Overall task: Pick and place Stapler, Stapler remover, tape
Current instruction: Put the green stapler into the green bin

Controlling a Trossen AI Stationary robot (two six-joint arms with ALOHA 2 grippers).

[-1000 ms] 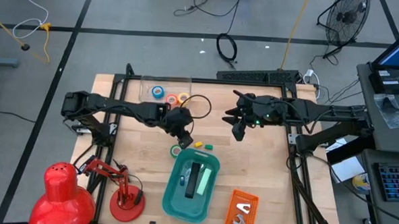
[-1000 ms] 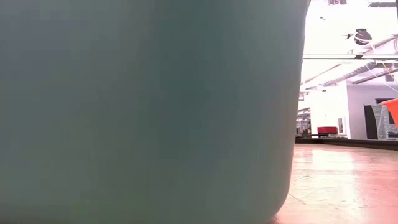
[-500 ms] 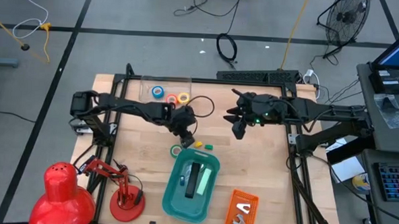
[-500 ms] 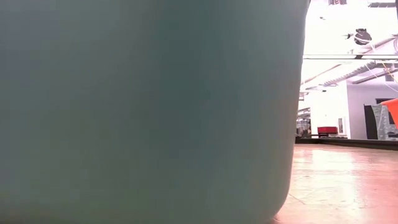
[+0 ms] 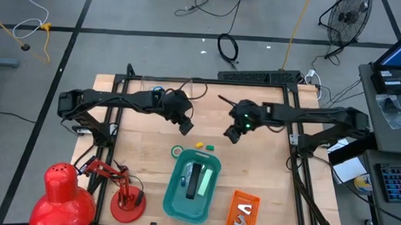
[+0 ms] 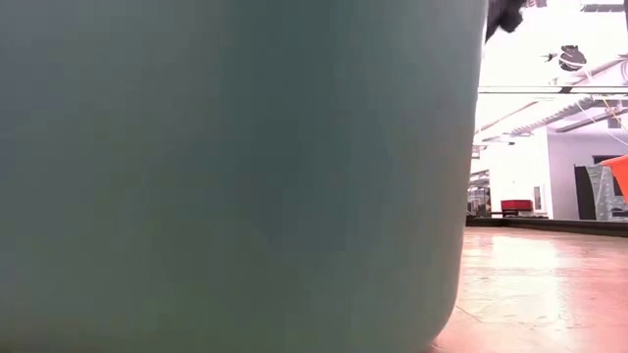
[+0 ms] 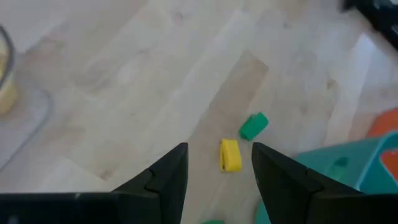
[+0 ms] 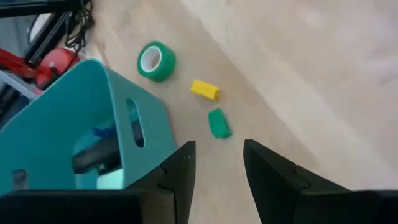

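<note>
A green tape roll (image 5: 177, 151) (image 8: 155, 61) lies on the wood table just beyond the teal bin (image 5: 180, 201). The black stapler (image 5: 197, 179) lies inside that bin. The stapler remover (image 5: 242, 211) rests in an orange basket near the front edge. A blue tape roll (image 5: 158, 92) shows in the clear tray at the far side; my left arm covers the rest of the tray. My left gripper (image 5: 185, 127) (image 7: 219, 163) hangs open above the table, beyond the green roll. My right gripper (image 5: 232, 134) (image 8: 219, 157) hangs open to its right, holding nothing.
A small yellow block (image 5: 200, 145) (image 7: 230, 154) and a green block (image 5: 210, 148) (image 7: 254, 126) lie between the grippers and the bin. A red desk lamp (image 5: 68, 191) stands at the near left. The bin wall (image 6: 235, 176) fills most of the low view.
My left gripper has drawn back from the green tape roll toward the table's far edge, and its arm now covers the clear tray. My right gripper has come down, tipped and rolled, shifting slightly toward the table's left. The tape roll and blocks have stayed put.
</note>
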